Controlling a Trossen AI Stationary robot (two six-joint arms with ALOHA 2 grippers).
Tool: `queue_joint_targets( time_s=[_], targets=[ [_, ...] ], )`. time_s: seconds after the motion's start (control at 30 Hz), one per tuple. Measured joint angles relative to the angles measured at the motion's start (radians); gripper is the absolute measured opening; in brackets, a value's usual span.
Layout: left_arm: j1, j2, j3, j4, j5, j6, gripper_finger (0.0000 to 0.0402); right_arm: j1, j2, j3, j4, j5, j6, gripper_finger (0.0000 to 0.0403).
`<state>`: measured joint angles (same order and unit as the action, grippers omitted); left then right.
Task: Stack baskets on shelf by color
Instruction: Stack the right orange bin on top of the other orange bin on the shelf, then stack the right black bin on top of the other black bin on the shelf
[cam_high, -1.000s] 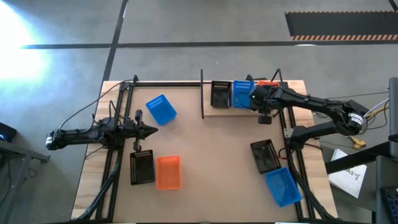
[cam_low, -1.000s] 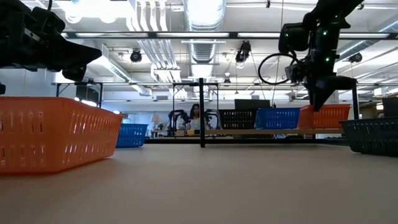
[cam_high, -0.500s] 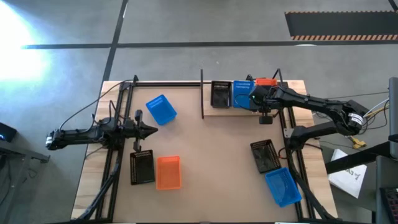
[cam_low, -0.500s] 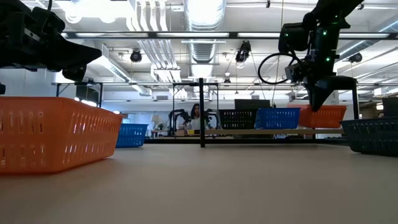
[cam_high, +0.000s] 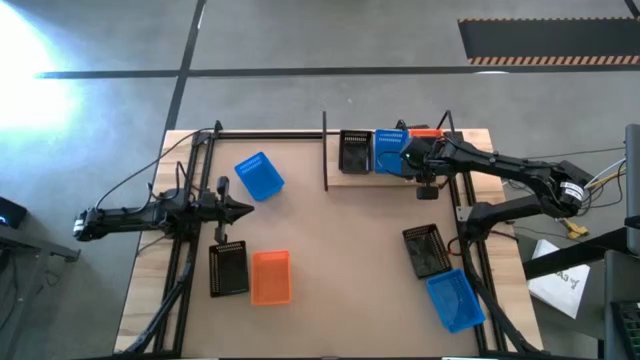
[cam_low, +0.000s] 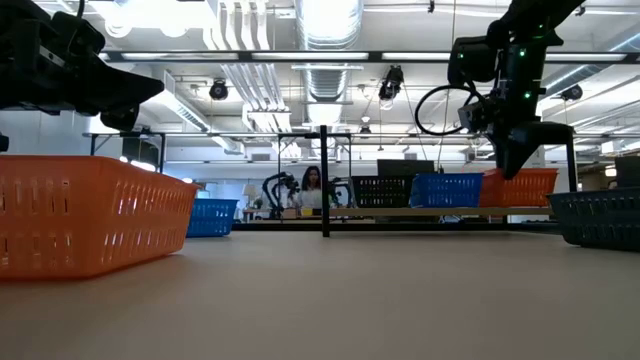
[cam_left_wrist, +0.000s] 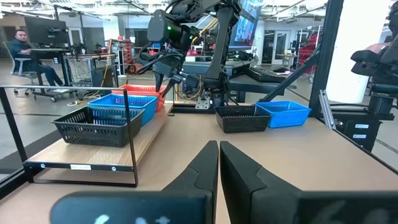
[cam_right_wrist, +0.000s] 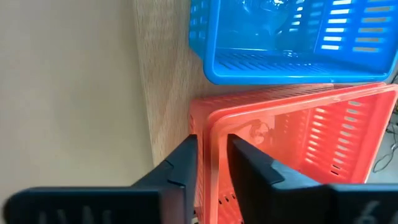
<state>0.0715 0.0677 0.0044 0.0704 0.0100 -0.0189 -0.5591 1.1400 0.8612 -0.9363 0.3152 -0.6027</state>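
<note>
The shelf (cam_high: 380, 180) carries a black basket (cam_high: 353, 152), a blue basket (cam_high: 389, 152) and an orange basket (cam_high: 428, 132) side by side. My right gripper (cam_high: 422, 165) hangs over the orange basket (cam_right_wrist: 298, 143) and is letting go of it, close beside the blue basket (cam_right_wrist: 292, 37). My left gripper (cam_high: 245, 210) is shut and empty, hovering near the table's left side between a loose blue basket (cam_high: 259, 175) and a black basket (cam_high: 228, 268). My right gripper has the orange basket's side wall (cam_right_wrist: 211, 155) between its opening fingers, one finger (cam_right_wrist: 183, 165) outside and one finger (cam_right_wrist: 249, 168) inside, coming from above and pointing down. The basket stands upright at the pale plank (cam_right_wrist: 165, 74); whether it rests on it or hangs just above cannot be told.
Loose on the brown tabletop lie an orange basket (cam_high: 270, 276) beside the black one at near left, plus a black basket (cam_high: 425, 249) and a blue basket (cam_high: 453, 298) at near right. The shelf's black upright post (cam_high: 325, 150) stands at its left end.
My right gripper has opened a little around the wall of the orange basket beside the blue basket on the shelf. The left arm has kept still.
</note>
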Motion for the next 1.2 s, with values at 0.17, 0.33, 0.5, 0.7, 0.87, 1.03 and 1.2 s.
queue_joint_targets(
  time_s=[0.17, 0.33, 0.5, 0.7, 0.87, 1.03, 1.2],
  targets=[
    [0.0, 0.0, 0.0, 0.0, 0.0, 0.0, 0.0, 0.003, -0.006, 0.006, -0.02, 0.001, 0.077, 0.0128],
    [0.0, 0.0, 0.0, 0.0, 0.0, 0.0, 0.0, 0.033, -0.007, 0.075, -0.127, 0.001, 0.292, 0.0145],
    [0.0, 0.002, 0.0, 0.0, 0.0, 0.0, 0.0, 0.132, -0.009, 0.144, -0.206, -0.01, 0.484, 0.0136],
    [0.0, 0.002, 0.0, 0.0, 0.0, 0.0, 0.0, 0.374, -0.014, 0.148, -0.195, -0.012, 0.689, 0.0115],
    [0.0, 0.002, 0.0, 0.0, 0.0, 0.0, 0.0, 0.597, -0.012, 0.143, -0.188, -0.012, 0.958, 0.0101],
    [0.0, 0.002, 0.0, 0.0, 0.0, 0.0, 0.0, 0.771, -0.012, 0.142, -0.188, -0.012, 1.275, 0.0087],
    [0.0, 0.002, 0.0, 0.0, 0.0, 0.0, 0.0, 0.877, -0.004, 0.142, -0.185, -0.025, 1.528, 0.0078]
  ],
)
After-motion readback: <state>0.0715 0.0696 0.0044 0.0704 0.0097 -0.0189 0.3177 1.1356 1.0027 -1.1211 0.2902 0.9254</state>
